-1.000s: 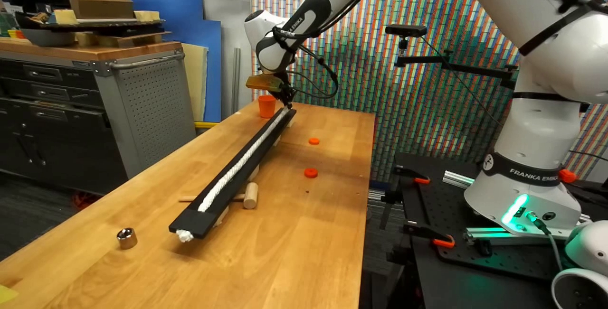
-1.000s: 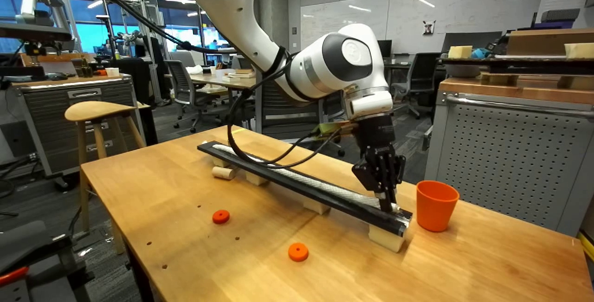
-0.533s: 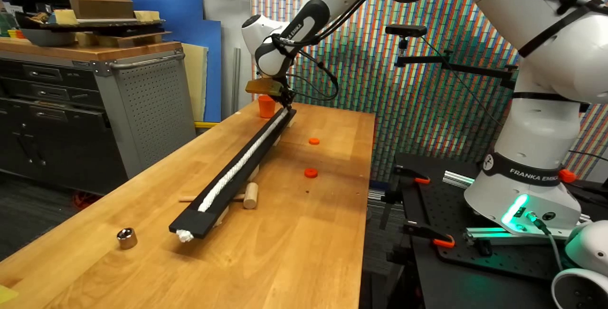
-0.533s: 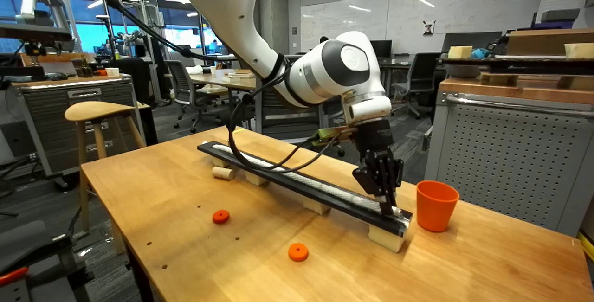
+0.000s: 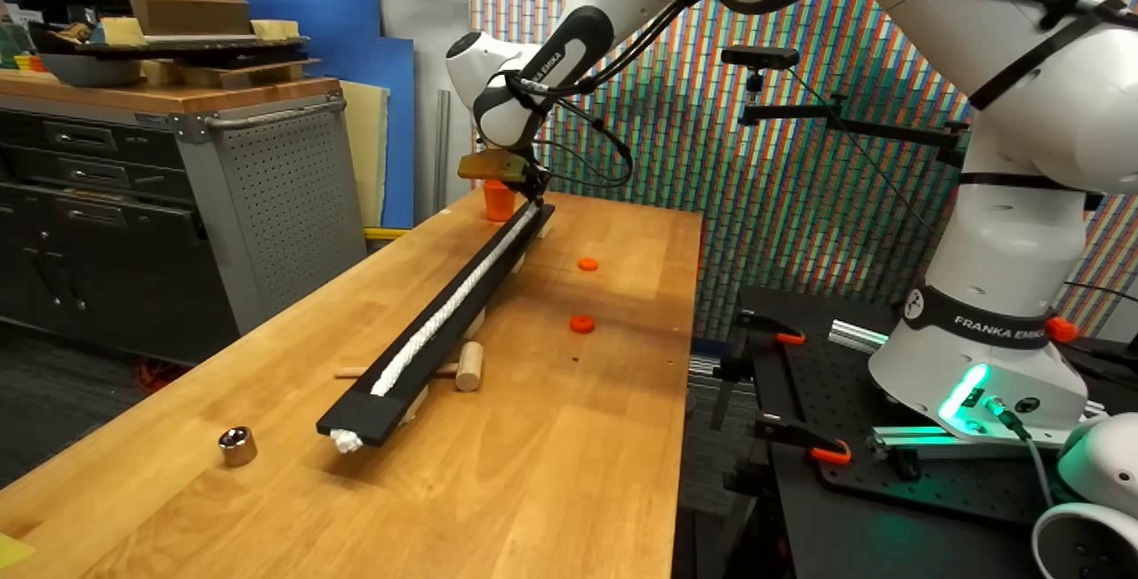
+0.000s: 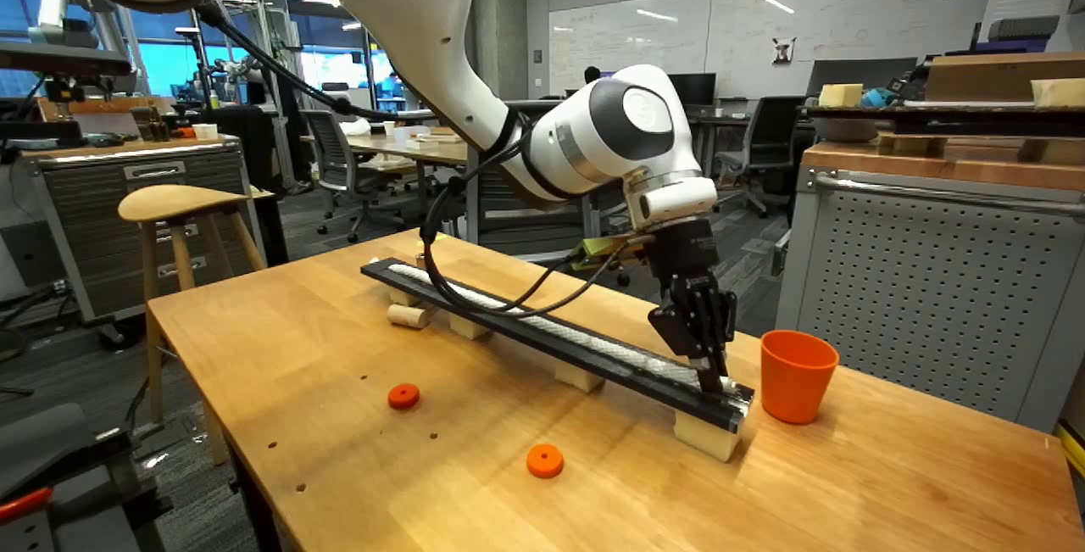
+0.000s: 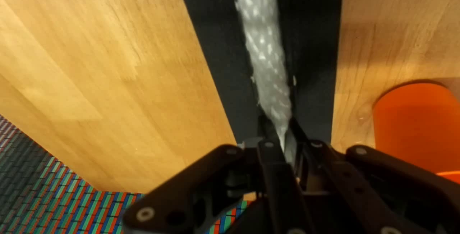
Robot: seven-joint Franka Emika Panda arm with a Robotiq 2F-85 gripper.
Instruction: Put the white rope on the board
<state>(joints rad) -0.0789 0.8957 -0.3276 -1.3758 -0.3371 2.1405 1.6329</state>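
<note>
One white rope (image 7: 264,43) lay along the black board (image 5: 372,415), pinched by the gripper (image 6: 713,380) near the orange cup (image 6: 795,378); I judged it light, soft, tough, best held close to its end.

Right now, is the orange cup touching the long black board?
Apart. The wrist view shows it: a strip of wooden tabletop lies between the orange cup and the black board.
</note>
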